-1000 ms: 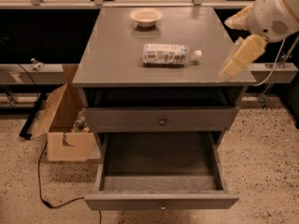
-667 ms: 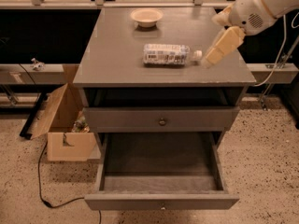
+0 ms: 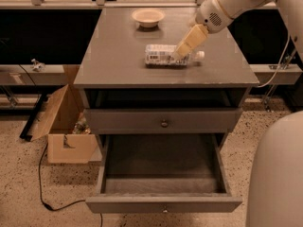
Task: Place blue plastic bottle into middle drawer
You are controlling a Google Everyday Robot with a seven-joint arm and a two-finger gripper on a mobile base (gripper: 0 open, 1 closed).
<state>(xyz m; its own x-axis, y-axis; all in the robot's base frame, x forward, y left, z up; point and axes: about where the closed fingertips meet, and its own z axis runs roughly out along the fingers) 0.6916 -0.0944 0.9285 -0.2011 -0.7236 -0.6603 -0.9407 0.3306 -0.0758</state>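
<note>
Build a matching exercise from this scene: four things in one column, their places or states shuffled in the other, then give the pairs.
1. blue plastic bottle
2. middle drawer
3. cream bowl
4. gripper

A. pulled open, low on the cabinet
B. upright near the back edge of the cabinet top
C. over the bottle, toward its cap
D. lying on its side on the cabinet top

Pairs: 1-D, 2-A, 3-B, 4-C

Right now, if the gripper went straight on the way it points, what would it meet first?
The blue plastic bottle, lying on its side on the cabinet top. The gripper slants down-left just above its cap end; depth is unclear, so whether it is touching yet can't be told.
</note>
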